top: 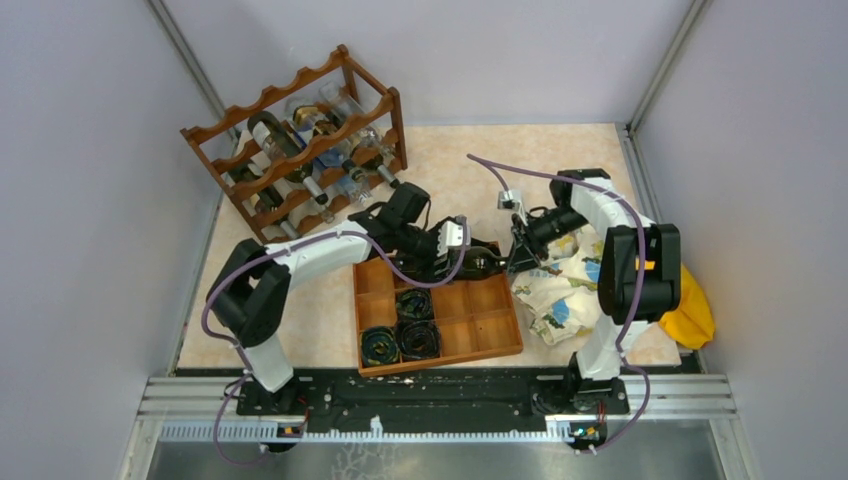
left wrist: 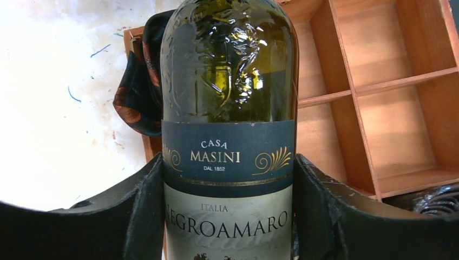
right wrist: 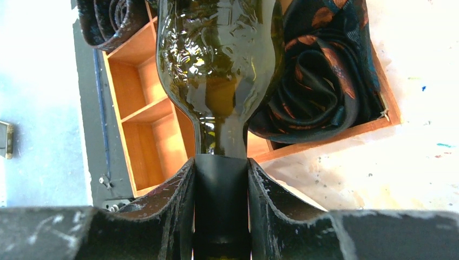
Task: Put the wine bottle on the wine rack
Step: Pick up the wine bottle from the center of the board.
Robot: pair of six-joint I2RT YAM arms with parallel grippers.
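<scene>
Wine bottle [left wrist: 230, 97]: held in the air over the compartment tray [top: 490, 325]; it is well apart from the wine rack [top: 300, 140] in the far left corner; no part of it is on the rack yet
Left gripper [left wrist: 228, 216]: clamped on the bottle's body at the label; both fingers [left wrist: 142, 216] are pressed flat against the glass
Right gripper [right wrist: 222, 200]: clamped on the dark capsuled neck just under the shoulder; a pad is seated tight on each side
Step in hand: judged to be a two-armed hold or handover, early in the task; the whole carry to the rack is yet to be made
Doing it well: the left clamp is best proved firm before the neck is let go, since the rack lies on that arm's side; the bottle is best kept level and lifted clear of the tray walls before it is swung across
Rack: several bottles are already lodged in its tiers, necks toward the front; a free scallop has to be chosen; the top rails look open, though this cannot be told for sure
Risk: smooth glass may twist in a two-finger clamp once one end is freed; the rolled dark fabric [right wrist: 319, 81] below is likely to be struck if the bottle dips
</scene>
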